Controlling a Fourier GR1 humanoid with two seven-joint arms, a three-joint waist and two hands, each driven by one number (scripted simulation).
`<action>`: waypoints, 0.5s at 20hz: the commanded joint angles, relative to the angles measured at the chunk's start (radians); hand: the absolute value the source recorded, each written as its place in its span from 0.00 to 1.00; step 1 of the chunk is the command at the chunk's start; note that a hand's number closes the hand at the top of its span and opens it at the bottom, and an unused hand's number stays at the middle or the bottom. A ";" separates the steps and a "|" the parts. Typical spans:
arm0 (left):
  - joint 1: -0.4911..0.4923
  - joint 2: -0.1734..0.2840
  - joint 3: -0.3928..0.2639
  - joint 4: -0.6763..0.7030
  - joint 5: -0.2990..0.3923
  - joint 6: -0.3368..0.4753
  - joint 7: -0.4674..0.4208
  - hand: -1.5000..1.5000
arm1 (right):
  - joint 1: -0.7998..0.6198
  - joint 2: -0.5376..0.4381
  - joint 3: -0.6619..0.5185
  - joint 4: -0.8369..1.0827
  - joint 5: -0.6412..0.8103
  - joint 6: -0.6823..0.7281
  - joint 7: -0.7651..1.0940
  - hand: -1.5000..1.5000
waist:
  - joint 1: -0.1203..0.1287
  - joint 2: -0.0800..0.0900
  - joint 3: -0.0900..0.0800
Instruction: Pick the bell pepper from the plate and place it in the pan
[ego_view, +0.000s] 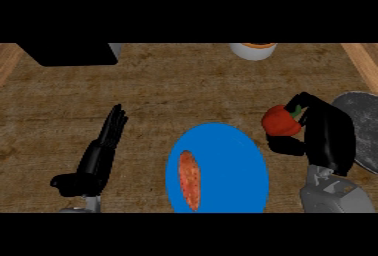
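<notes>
- Right hand (328, 137) shows at the view's right, its black fingers and thumb curled round the red bell pepper (280, 121).
- Held that way, the bell pepper sits clear of the blue plate (221, 145), just beyond the plate's right rim and left of the pan (362, 115); its green stem points toward the hand.
- Only part of the grey pan shows, at the right edge of the view, and the right hand overlaps its left side.
- Whether the bell pepper touches the brown table (184, 85) is hard to judge from this steep angle; it seems lifted.
- On the plate lies 1 orange-red, oblong piece of food (190, 180), near the left rim.
- Left hand (100, 155) rests at the view's left, fingers straight and together, pointing up the table, holding nothing.
- At the table's far edge stand a dark box-like object (70, 53), at the left, and a pale round container (253, 50), right of centre, both cut off by the view.
</notes>
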 joint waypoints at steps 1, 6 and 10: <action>-0.034 -0.012 -0.009 -0.008 -0.013 0.012 0.037 0.50 | 0.136 0.005 -0.044 -0.195 -0.005 -0.028 0.057 1.00 | 0.014 0.005 0.001; 0.008 0.009 -0.009 -0.031 0.012 -0.042 0.005 0.50 | 0.106 -0.051 -0.268 -0.086 -0.178 -0.129 -0.062 1.00 | 0.032 0.009 0.002; -0.036 -0.015 -0.005 0.043 -0.023 -0.012 -0.022 0.50 | 0.163 -0.084 -0.355 -0.001 -0.210 -0.221 -0.149 1.00 | 0.030 0.010 0.001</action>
